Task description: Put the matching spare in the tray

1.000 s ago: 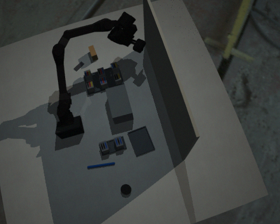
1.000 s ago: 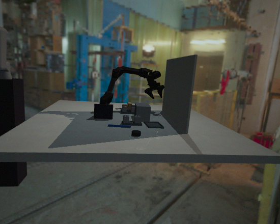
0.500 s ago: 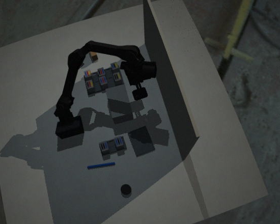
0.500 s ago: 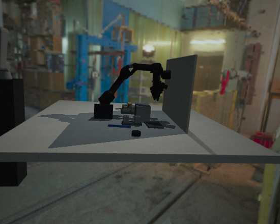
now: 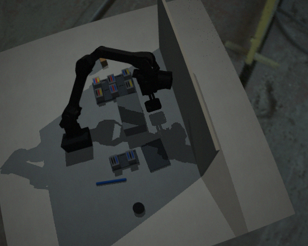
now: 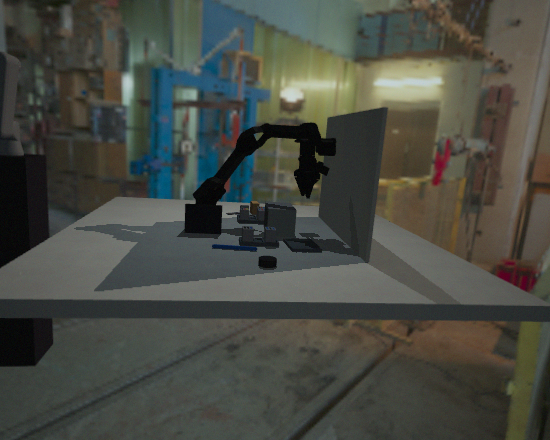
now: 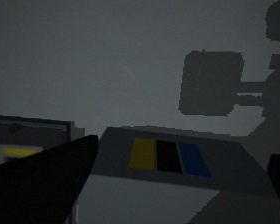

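The mounted unit (image 5: 133,107) (image 6: 282,222) (image 7: 141,200) is a grey box. Its back, seen steeply in the wrist view, bears a code (image 7: 168,156) of yellow, black and blue stripes, left to right. My gripper (image 6: 306,195) (image 7: 179,152) is open and empty, high above the gap between unit and wall panel; its fingertips are hidden in the top view. A rack (image 5: 106,89) (image 7: 33,131) holds several striped spares beyond the unit; one yellow stripe (image 7: 18,151) shows at the wrist view's left. A smaller rack (image 5: 124,161) holds two more. The dark tray (image 5: 155,160) (image 6: 302,245) is empty.
A tall panel (image 5: 183,98) (image 6: 354,185) stands beside the gripper. An orange block (image 5: 103,62) (image 6: 254,207) is behind the larger rack. A blue rod (image 5: 111,181) (image 6: 234,247) and a black disc (image 5: 138,208) (image 6: 267,262) lie at the front.
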